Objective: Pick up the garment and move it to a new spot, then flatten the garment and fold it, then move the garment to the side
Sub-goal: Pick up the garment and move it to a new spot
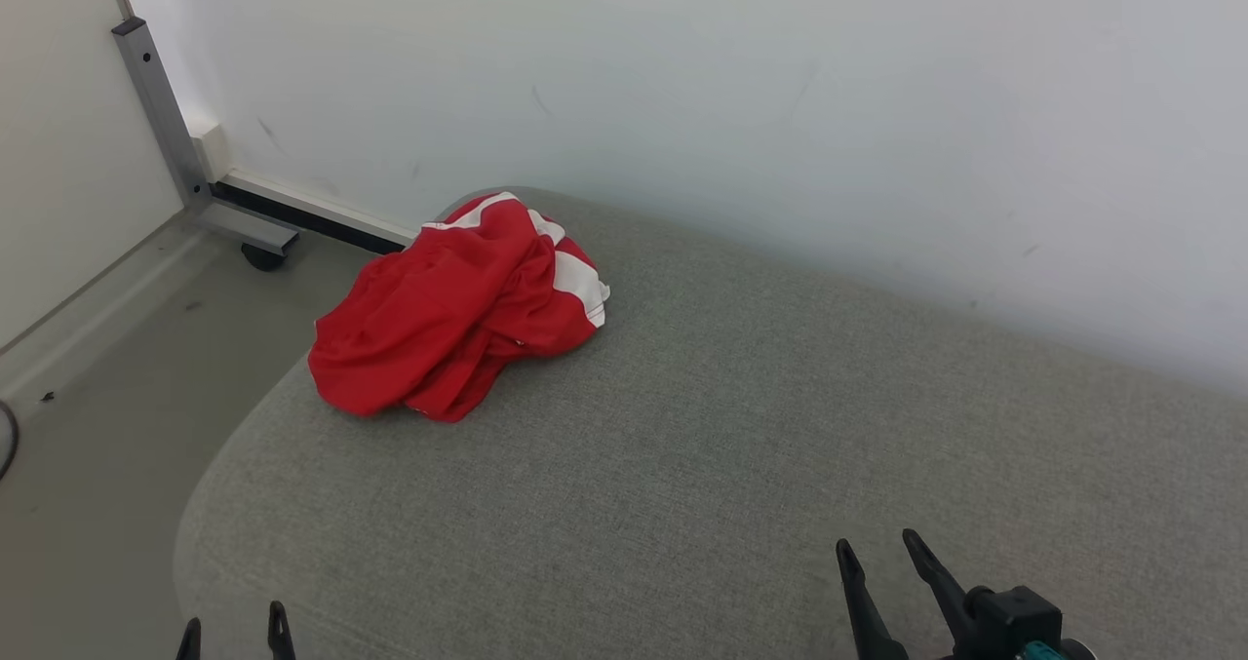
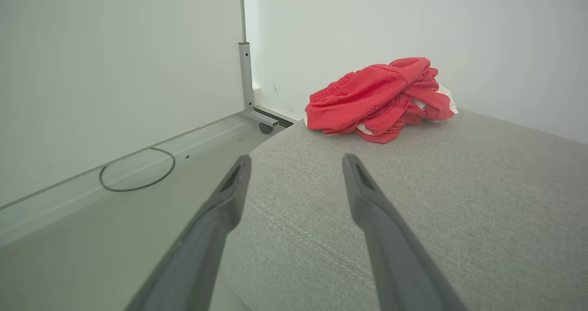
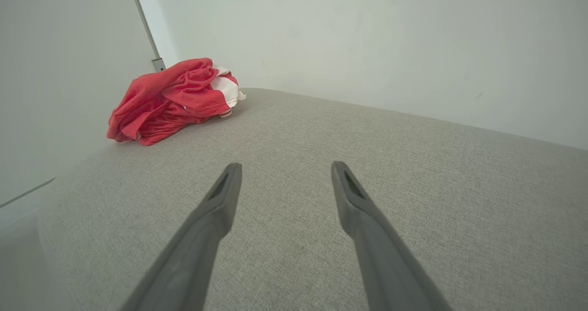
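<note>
First, head view. We found the garment (image 1: 458, 309), red with white stripes, lying crumpled in a heap at the far left corner of the grey cushion (image 1: 731, 446), close to the white wall (image 1: 780, 104). Its left edge reached nearly to the cushion's rounded rim. Beyond that rim we noted the floor (image 1: 117, 368) and a metal post (image 1: 161, 114) standing on a dark caster (image 1: 261, 256). The left gripper (image 1: 234, 631) showed as two fingertips at the lower left, spread apart with nothing between them. The right gripper (image 1: 877, 545) sat at the lower right over the cushion, its jaws likewise released and empty. Both were well apart from the garment.

Next, left wrist view. We saw the two dark fingers parted wide, one over the floor side and the other over the cushion's rim. The garment (image 2: 376, 99) lay ahead and to the right of them, untouched; an elastic waistband was visible along its upper left fold. A thin cable (image 2: 138, 173) curved in a loop on the floor by the left panel.

Last, right wrist view. We recorded the fingers spread above bare cushion fabric, gripping nothing. The garment (image 3: 170, 99) sat far off at the upper left, with its white stripe turned toward the wall.
</note>
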